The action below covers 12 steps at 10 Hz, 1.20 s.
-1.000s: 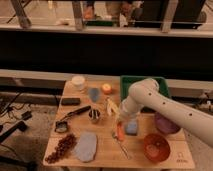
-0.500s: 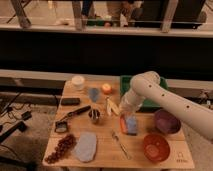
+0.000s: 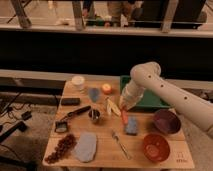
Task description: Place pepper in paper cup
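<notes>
The pepper (image 3: pixel 123 116) is a slim red-orange piece hanging upright from my gripper (image 3: pixel 124 110), which is shut on its top end, just above the table between the banana and the blue sponge. The arm reaches in from the right, bends over the green tray and points down. The paper cup (image 3: pixel 78 82) is short and white and stands at the table's back left, well to the left of the gripper and farther back.
Between gripper and cup lie a yellow banana (image 3: pixel 112 106), an orange fruit (image 3: pixel 106 88), a blue-grey object (image 3: pixel 93 93) and a small dark metal cup (image 3: pixel 94 116). A blue sponge (image 3: pixel 132 125), purple bowl (image 3: pixel 166 121), orange-red bowl (image 3: pixel 155 146) and green tray (image 3: pixel 150 101) sit right.
The gripper has risen and moved back from the table's middle with the pepper in it. The pepper has left the tabletop beside the blue sponge.
</notes>
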Tool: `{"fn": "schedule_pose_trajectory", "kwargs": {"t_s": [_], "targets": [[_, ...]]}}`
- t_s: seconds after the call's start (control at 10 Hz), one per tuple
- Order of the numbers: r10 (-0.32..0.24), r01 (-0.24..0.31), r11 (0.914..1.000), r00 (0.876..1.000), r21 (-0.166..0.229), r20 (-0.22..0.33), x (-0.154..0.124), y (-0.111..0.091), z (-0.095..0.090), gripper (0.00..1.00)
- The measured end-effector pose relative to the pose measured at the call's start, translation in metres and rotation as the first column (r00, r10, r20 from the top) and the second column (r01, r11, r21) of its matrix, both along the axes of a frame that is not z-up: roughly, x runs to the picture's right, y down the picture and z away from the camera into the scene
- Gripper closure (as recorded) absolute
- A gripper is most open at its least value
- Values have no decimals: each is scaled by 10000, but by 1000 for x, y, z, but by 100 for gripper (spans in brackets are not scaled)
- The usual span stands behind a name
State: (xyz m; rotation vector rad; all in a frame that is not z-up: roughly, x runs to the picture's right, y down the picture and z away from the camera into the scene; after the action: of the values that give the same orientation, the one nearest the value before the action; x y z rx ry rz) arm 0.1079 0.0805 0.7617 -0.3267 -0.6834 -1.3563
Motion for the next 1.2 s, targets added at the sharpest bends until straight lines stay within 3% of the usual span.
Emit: {"fn": "schedule_pose_trajectory", "kwargs": {"t_s": [1.2], "targets": [[132, -132, 9999, 9999, 44, 81, 3, -3, 3, 96]]}}
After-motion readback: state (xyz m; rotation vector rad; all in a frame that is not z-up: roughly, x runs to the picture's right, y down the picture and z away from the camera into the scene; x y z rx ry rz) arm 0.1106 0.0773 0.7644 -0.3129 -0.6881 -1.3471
